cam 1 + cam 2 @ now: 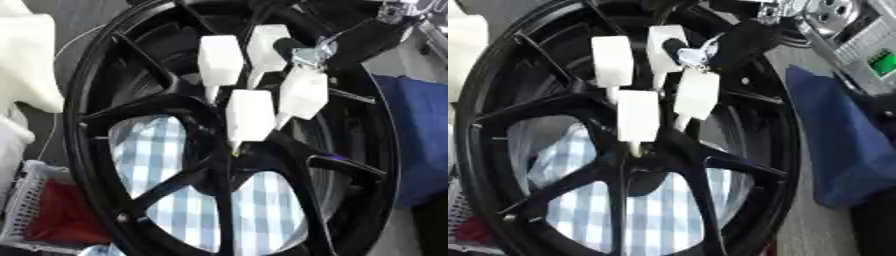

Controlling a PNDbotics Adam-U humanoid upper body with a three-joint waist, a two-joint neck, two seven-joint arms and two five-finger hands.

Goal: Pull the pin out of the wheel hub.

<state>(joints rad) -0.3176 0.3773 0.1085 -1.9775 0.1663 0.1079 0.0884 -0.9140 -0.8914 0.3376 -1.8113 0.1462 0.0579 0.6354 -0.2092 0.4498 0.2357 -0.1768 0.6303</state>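
Your right hand (306, 52) reaches in from upper right over hub (229, 160) — grip state unclear. Four white pins (250, 116) stick up around hub centre; one nearest you sits at spoke junction. Checked cloth (262, 210) shows beneath spokes.

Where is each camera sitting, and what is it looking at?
Left eye view: in the robot's head, looking down at the black wheel; a robot hand reaches in from the upper right over four white blocks.
Right eye view: just beside it, same downward look, same robot hand, more of the blue cloth.
Both share the wheel, blocks and checked cloth.
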